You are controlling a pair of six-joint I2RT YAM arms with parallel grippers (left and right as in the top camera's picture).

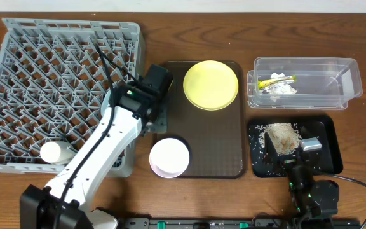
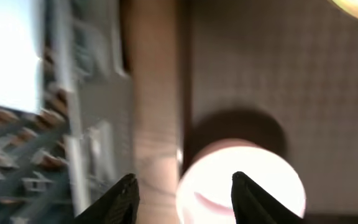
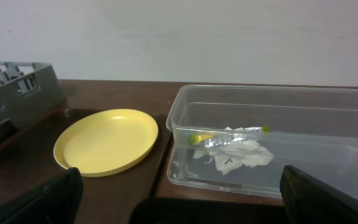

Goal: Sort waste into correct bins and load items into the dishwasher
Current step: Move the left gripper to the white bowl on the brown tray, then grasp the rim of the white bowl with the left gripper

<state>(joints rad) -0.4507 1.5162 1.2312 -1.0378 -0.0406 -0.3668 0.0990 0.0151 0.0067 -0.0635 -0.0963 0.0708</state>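
Note:
The grey dish rack [image 1: 62, 89] fills the left of the table, and a pale cup [image 1: 56, 151] lies near its front edge. My left gripper [image 1: 156, 122] hangs open between the rack and the white bowl [image 1: 169, 156]. In the blurred left wrist view, the empty left gripper [image 2: 184, 190] frames that bowl [image 2: 241, 180] from above. The yellow plate [image 1: 210, 84] lies on the brown tray [image 1: 227, 146]. The clear tub [image 1: 304, 83] holds the wrapper [image 1: 278, 79] and tissue [image 1: 281, 90]. Food scraps [image 1: 283, 137] sit in the black tray [image 1: 326, 152]. My right gripper [image 1: 292, 158] is wide open over that tray.
The right wrist view shows the plate [image 3: 107, 140], the tub [image 3: 272, 140] with tissue [image 3: 235, 154] inside, and a corner of the rack [image 3: 17, 87]. The left arm lies across the rack's front right corner. Bare wood runs along the far edge.

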